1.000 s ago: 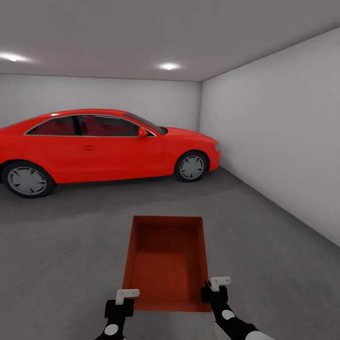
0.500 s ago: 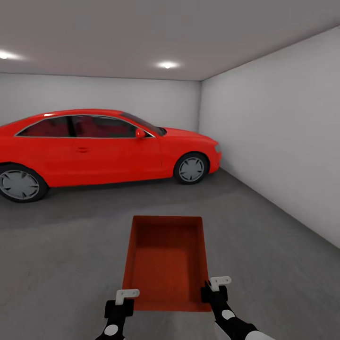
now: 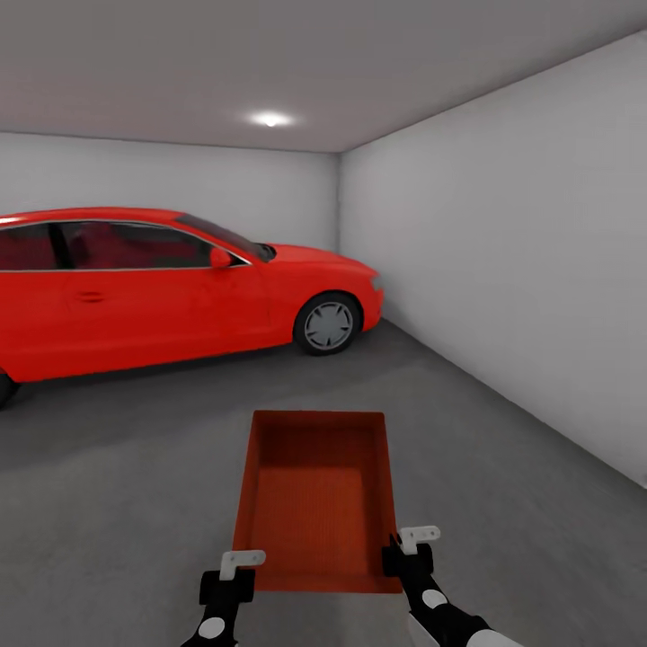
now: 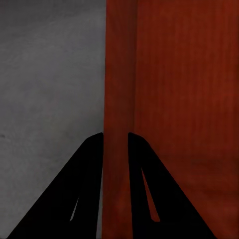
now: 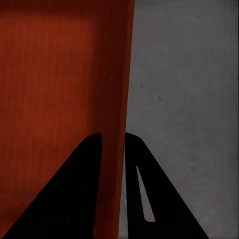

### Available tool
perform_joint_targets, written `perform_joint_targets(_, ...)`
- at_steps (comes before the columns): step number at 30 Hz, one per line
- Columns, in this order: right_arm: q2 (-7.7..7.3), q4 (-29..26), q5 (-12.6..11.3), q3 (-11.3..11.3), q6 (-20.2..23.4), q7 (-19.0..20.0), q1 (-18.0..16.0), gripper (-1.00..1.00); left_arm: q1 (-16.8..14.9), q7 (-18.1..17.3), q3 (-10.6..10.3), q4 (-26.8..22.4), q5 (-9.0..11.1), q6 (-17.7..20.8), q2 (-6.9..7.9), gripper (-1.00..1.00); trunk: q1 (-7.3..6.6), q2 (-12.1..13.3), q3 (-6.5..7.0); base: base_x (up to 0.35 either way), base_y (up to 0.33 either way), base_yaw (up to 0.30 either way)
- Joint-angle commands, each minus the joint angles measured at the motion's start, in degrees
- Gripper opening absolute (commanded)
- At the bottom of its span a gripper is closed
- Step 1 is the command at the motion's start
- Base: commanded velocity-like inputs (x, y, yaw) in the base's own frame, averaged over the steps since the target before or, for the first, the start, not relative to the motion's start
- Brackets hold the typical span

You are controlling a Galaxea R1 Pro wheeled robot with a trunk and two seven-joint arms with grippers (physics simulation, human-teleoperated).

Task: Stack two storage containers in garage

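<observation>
Container (image 3: 316,490), orange-red and lidless, is carried in front of the robot, gripped at its near corners by both arms. Head view: the left gripper (image 3: 235,573) sits at the near left corner and the right gripper (image 3: 412,548) at the near right corner. The box is empty, its walls thin. Under and around it lies the dark grey floor (image 3: 117,485) of the garage. A red car (image 3: 171,288) stands well apart ahead to the left, and a white wall (image 3: 521,270) runs along the right. A second container is not observed in this view.

Left wrist view: the two dark fingers (image 4: 87,184) straddle the container's left wall (image 4: 117,99), one outside, one inside, clamped on it. Grey floor shows beyond the wall on the outer side.

Right wrist view: the fingers (image 5: 142,189) likewise pinch the right wall (image 5: 122,74), closed on it, with the box's interior to one side and floor to the other.

Assessment: the bin appears light and stiff enough to hold shape from two rim pinches, though thin walls may flex or slip if squeezed unevenly. Opposite side walls near the corners are the sound holding points. Whether the base touches the floor cannot be determined; setting it down level is judged the next requirement.
</observation>
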Motion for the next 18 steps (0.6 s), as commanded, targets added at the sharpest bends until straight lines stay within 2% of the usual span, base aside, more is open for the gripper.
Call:
perform_joint_targets(1,-0.01,0.7,-1.5,-2.6,0.0,-2.4,0.0,-1.0,-0.1,1.7,1.7,-0.9,4.9,-3.4,0.03,-1.0,0.04,-0.1,-0.08,0.322,0.0,-0.29)
perform_joint_targets(13,-0.01,0.7,-1.2,-2.6,0.0,-2.4,0.0,-1.0,-0.1,1.7,1.7,-0.9,4.9,-3.4,0.03,-1.0,0.04,-0.1,0.06,0.322,0.0,-0.29)
perform_joint_targets(18,-0.01,0.7,-1.1,-2.6,0.0,-2.4,0.0,-1.0,-0.1,1.7,1.7,-0.9,4.9,-3.4,0.03,-1.0,0.04,-0.1,0.16,0.322,0.0,-0.088)
